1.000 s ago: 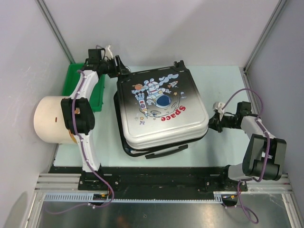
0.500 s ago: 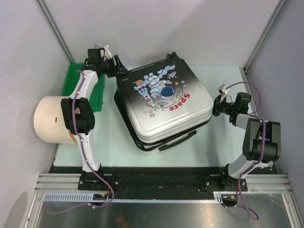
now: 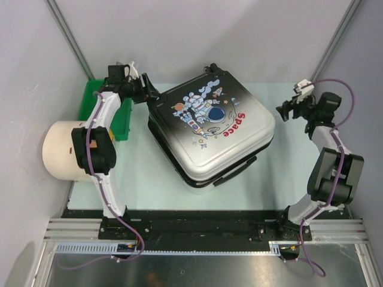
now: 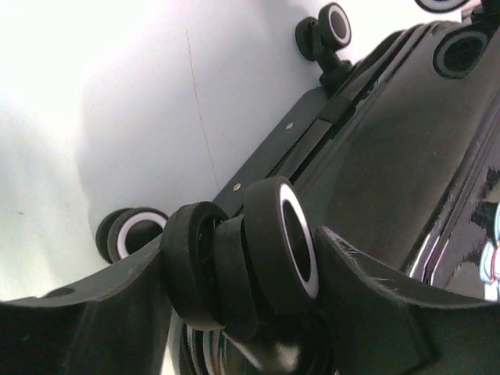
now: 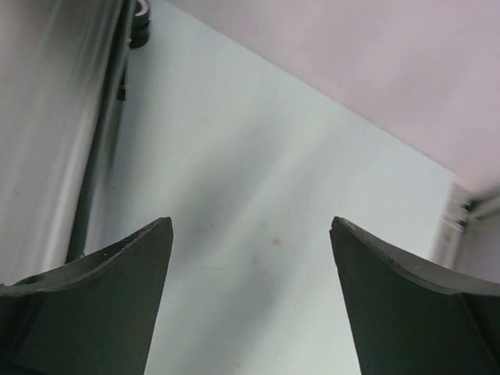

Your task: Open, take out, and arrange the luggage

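Note:
The luggage (image 3: 215, 137) lies closed and flat mid-table, skewed, with its astronaut and "Space" print up. At its back left corner my left gripper (image 3: 146, 92) is open around a black twin wheel (image 4: 258, 258) of the luggage (image 4: 406, 156), one finger on each side of the wheel. Two more wheels show beyond it. My right gripper (image 3: 286, 111) hangs open just off the right back corner, apart from the shell. In the right wrist view it (image 5: 250, 226) holds nothing, with bare table between the fingers and the silver edge of the luggage (image 5: 47, 117) at the left.
A green tray (image 3: 90, 98) stands at the back left, behind the left arm. A large cream cylinder (image 3: 60, 149) lies at the left edge. Grey walls and metal frame posts (image 3: 332, 42) close in the back and sides.
The luggage has turned, its right side swinging toward the back. My right gripper moved from the near right corner toward the back and went from shut to open. The left gripper stayed at the wheel.

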